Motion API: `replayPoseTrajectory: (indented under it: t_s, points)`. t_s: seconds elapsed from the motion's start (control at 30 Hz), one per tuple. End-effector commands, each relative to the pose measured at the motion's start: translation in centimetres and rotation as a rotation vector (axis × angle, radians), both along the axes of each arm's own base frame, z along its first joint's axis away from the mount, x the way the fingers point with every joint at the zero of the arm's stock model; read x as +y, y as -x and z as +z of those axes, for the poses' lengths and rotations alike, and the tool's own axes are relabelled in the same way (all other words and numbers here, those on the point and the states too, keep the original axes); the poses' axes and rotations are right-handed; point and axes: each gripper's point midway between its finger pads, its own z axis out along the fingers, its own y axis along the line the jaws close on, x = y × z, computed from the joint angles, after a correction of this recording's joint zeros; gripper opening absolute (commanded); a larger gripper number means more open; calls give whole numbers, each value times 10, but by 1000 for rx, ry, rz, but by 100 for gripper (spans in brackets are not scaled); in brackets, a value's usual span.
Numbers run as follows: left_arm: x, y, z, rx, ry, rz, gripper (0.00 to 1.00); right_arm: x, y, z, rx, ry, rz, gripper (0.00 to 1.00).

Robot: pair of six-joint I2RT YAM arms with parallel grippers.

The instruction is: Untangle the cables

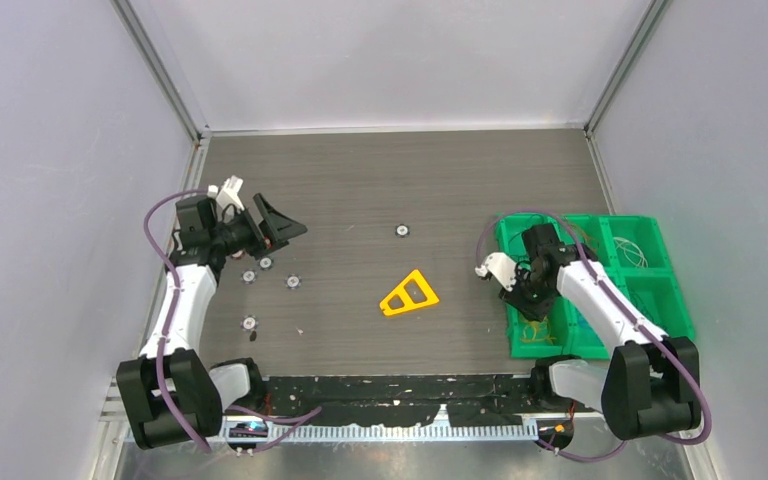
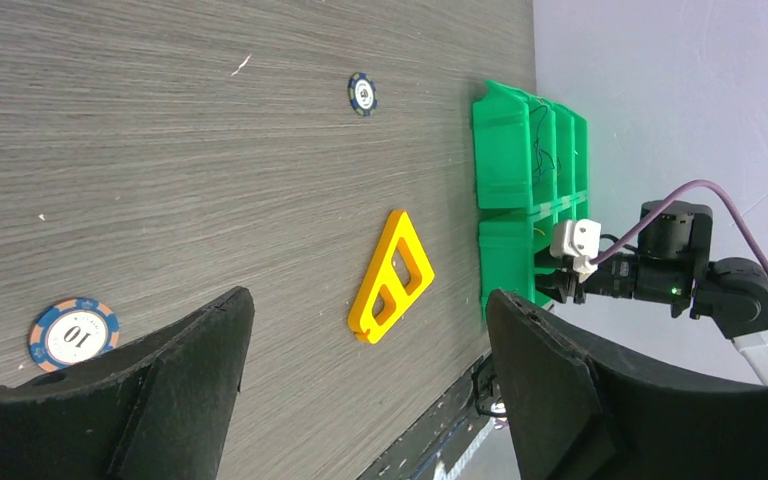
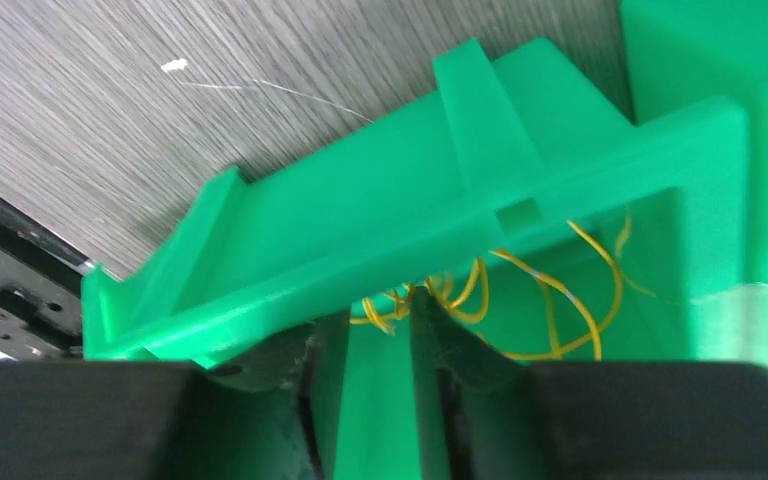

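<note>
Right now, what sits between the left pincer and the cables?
Yellow triangle, one poker chip and the green bin's side wall, per the top view.

The tray (image 1: 610,221) sits at the worktop's (image 1: 380,170) right edge, with cables (image 1: 537,336) in its near-left compartment. The triangle (image 1: 409,294) lies mid-worktop; the chips (image 1: 293,282) lie toward the left edge.

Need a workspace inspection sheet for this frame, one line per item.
Surface: dark wood-grain table, small specks.
Job's things: yellow cables bunched in the green bin's near-left compartment; more thin wires in a far compartment.
Clutter: yellow triangle; scattered poker chips.
Grippers: left gripper open, empty; right gripper open narrowly, at the yellow bunch.
Cables: purple hoses along both arms.
Surroundings: pale walls, metal frame.
</note>
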Motion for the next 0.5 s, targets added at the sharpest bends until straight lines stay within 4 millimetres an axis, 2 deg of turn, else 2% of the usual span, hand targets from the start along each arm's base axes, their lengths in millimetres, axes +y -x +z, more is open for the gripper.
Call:
replayPoseTrajectory:
  t_s: [0.0,0.13,0.23,0.3,0.33,0.37,0.4,0.43,0.47]
  points:
    - [1,-3,23,-77,-20,-16,90,-1,-23,28,-65,25,-13,40]
    - [3,-2,28,-91,-48,-22,98,-5,-31,65,-145,44,-11,61]
    - [5,-3,36,-109,-85,-33,99,-7,-33,97,-211,50,-10,70]
    - [8,-4,45,-116,-120,-48,100,-5,-45,132,-293,32,-19,77]
    - [9,-3,48,-112,-140,-61,100,-2,-48,142,-312,10,-31,85]
    - [11,-3,52,-105,-165,-76,100,4,-57,163,-368,-25,-37,89]
    - [13,-1,55,-99,-193,-95,99,8,-63,171,-383,-52,-64,96]
    - [16,1,59,-97,-236,-119,100,17,-74,194,-445,-107,-69,99]
    - [18,3,62,-82,-262,-128,100,24,-82,199,-445,-148,-112,97]
